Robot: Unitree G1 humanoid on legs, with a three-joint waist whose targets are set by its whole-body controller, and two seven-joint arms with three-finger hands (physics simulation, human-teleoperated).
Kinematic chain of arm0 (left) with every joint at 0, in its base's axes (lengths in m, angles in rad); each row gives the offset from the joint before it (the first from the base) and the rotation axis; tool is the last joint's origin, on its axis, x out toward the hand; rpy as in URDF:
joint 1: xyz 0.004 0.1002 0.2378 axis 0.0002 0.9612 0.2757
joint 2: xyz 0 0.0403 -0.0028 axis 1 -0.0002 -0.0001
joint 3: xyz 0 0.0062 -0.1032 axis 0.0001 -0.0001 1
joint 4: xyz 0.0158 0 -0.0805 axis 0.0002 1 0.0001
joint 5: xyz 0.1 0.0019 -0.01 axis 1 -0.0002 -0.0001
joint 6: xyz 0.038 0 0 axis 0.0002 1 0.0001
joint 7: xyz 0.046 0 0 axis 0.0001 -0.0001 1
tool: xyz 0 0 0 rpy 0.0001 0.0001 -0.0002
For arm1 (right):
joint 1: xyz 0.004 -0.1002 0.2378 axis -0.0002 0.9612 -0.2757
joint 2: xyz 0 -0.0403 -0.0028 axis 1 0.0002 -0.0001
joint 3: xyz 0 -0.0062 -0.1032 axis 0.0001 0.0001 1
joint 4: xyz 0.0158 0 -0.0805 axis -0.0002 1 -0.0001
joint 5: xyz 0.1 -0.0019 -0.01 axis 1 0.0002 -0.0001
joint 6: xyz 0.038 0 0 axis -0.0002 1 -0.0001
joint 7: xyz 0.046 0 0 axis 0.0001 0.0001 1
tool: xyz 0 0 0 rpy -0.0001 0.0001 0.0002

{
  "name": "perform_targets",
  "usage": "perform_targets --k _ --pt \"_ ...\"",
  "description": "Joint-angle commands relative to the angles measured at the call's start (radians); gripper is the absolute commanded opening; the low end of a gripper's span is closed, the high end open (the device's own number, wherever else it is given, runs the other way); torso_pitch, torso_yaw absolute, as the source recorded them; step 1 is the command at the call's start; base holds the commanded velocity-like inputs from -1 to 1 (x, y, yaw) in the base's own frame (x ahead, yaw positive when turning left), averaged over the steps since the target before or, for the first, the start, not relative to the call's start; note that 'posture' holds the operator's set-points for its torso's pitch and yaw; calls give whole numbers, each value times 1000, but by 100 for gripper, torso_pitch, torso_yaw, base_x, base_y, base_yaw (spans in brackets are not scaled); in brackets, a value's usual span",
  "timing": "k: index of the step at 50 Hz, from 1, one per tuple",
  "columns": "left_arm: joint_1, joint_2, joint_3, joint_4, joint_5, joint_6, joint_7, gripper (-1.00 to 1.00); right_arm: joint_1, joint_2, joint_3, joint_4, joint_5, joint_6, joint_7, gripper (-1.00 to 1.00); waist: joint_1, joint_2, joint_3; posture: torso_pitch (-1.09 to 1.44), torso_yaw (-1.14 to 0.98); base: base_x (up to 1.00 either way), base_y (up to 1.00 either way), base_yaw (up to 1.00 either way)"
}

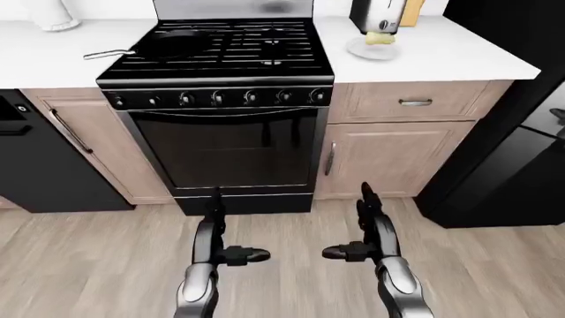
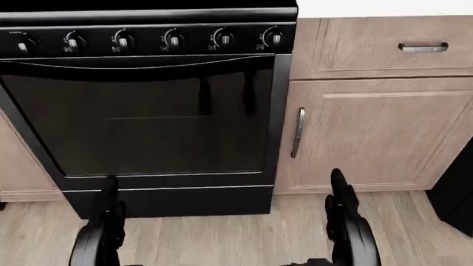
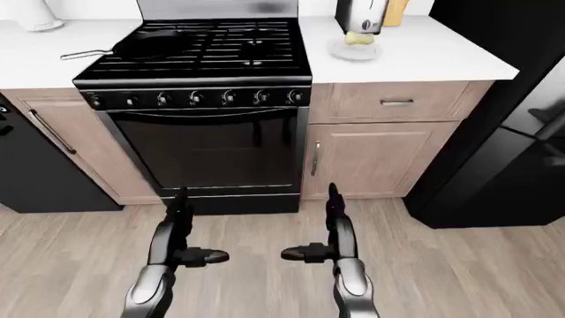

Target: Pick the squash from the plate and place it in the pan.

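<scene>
A pale yellow squash (image 1: 381,38) lies on a white plate (image 1: 371,50) on the white counter right of the stove, at the top of the left-eye view. A black pan (image 1: 167,44) with a silver handle sits on the stove's left burners. My left hand (image 1: 219,233) and right hand (image 1: 362,229) hang low over the wood floor, far below the counter. Both have fingers extended and hold nothing.
The black stove (image 1: 220,99) with its oven door fills the middle. Wood cabinets (image 1: 389,152) stand right of it, a black fridge (image 1: 521,146) at far right, a black dishwasher (image 1: 35,159) at left. A dark appliance (image 1: 378,13) stands behind the plate.
</scene>
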Motion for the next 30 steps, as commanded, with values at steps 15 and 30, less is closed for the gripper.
perform_targets --k 15,30 --pt "-13 2 1 -92 -5 -83 -25 100 -32 -7 -8 -26 -15 -125 -20 100 7 -5 -79 0 0 0 0 0" --pt "-259 34 46 13 -20 -20 67 100 -212 -30 -25 45 -32 -40 -52 100 6 -4 -94 0 0 0 0 0"
